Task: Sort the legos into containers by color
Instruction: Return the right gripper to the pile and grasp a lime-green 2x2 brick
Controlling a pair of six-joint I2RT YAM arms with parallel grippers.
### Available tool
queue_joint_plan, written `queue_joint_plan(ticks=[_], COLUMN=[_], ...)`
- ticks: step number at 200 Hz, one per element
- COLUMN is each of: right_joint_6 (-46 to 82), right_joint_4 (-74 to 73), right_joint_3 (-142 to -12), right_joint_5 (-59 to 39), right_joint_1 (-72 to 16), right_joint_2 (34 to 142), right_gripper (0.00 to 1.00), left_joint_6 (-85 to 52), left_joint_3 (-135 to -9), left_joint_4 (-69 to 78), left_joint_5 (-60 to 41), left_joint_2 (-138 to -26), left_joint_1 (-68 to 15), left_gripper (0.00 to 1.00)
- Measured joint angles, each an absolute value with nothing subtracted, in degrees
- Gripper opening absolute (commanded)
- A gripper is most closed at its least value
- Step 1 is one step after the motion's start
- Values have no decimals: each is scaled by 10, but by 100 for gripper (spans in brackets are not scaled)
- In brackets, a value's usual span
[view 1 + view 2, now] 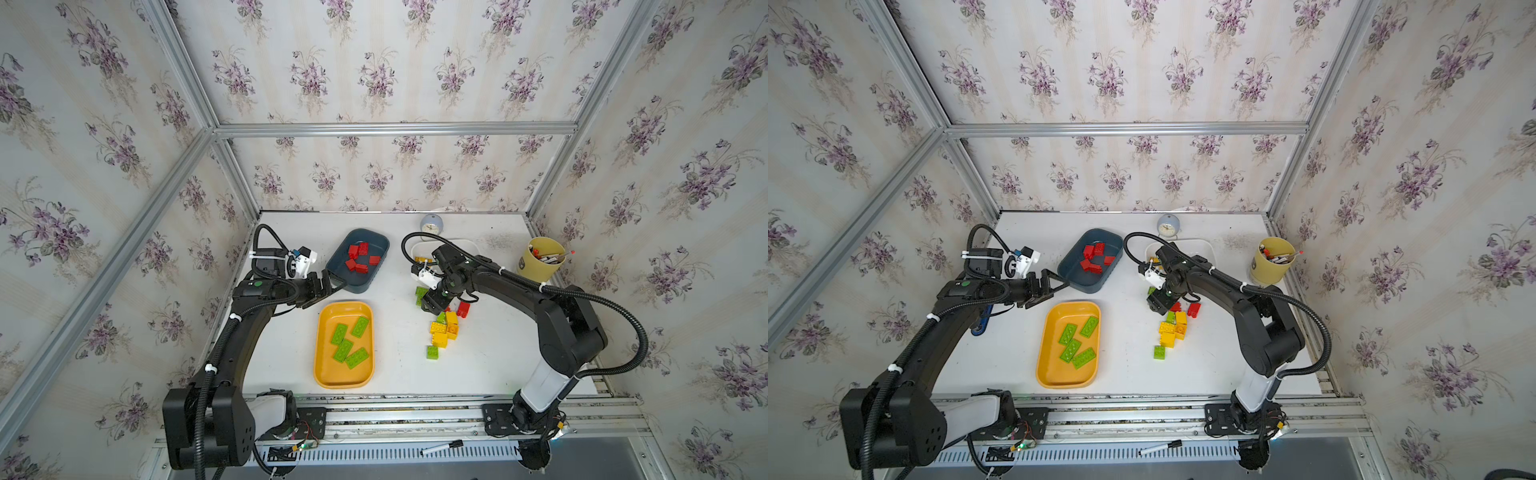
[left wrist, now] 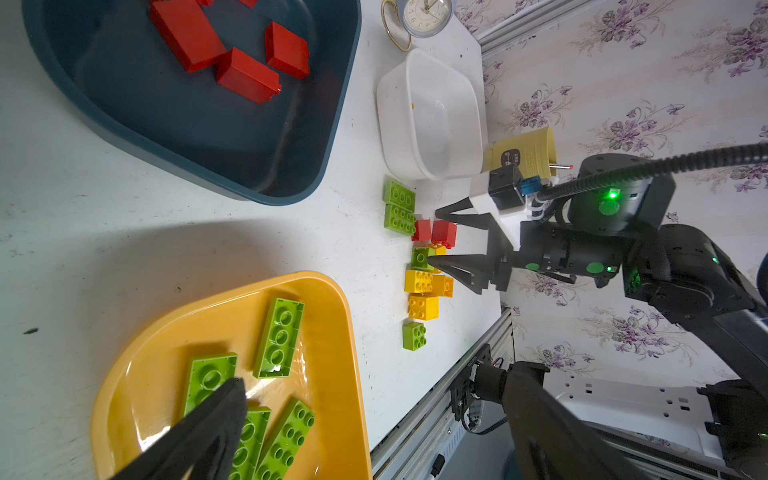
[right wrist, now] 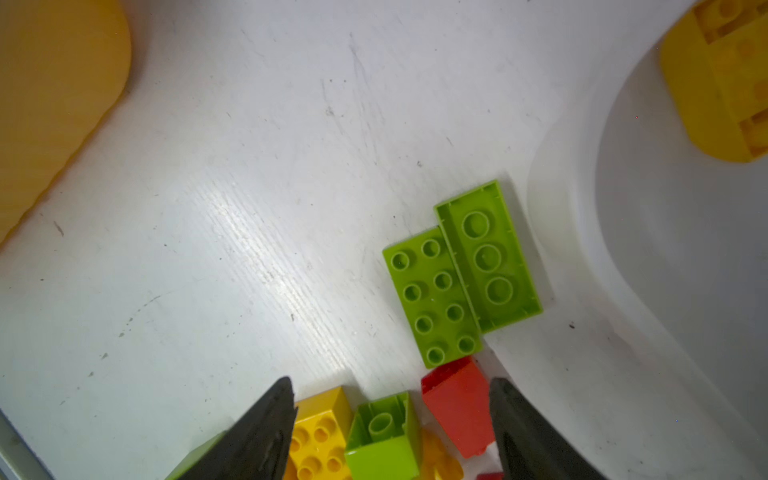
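- The right jaws are standing open and empty over the loose legos (image 1: 442,328) bunched on the table (image 1: 399,365), a green square brick (image 3: 382,432) and a red brick (image 3: 457,407) lying between them
- The left jaws are hanging wide open, holding nothing, beside the blue-grey tray (image 1: 370,280) of sorted red bricks (image 1: 361,257) and the yellow-orange tray (image 1: 343,376) of green plates (image 1: 349,343)
- These bricks are looking light, rigid and slick; pinching across two flat side walls is seeming safest, since studs and crowding neighbours are inviting a slip
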State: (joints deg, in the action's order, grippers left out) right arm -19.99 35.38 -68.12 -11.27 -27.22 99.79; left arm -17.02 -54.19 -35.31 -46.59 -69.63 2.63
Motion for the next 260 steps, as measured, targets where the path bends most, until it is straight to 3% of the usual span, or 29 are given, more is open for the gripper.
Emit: queue_joint_plan(ticks=[84, 150, 260], right_joint_6=[-219, -221, -220], right_joint_4=[352, 351, 330], right_joint_3=[-692, -701, -723], right_joint_5=[-87, -110, -62], right_joint_1=[-262, -263, -338], right_joint_2=[1063, 1084, 1108], right_gripper=[72, 63, 52], left_joint_6=[-170, -170, -170], left_joint_3=[-542, -542, -542], left_joint_4=[-353, -353, -353], left_joint_5=[-466, -466, -466], left_joint_2=[-691, -693, -693], left_joint_1=[26, 26, 26], left_gripper=[99, 99, 99])
